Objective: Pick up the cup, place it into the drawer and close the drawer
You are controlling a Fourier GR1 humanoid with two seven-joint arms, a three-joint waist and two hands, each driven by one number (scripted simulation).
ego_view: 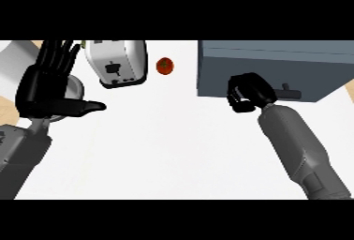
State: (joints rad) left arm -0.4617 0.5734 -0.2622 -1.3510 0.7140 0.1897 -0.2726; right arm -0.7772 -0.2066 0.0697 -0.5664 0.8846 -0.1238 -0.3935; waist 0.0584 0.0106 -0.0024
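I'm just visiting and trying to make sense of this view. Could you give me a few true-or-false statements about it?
1. The right robot hand is at the front of the grey drawer unit. True.
2. The toaster is black. False: it is white.
3. The left robot hand is open, fingers straight. True.
4. The red object sits right of the drawer unit. False: it lies between toaster and drawer unit.
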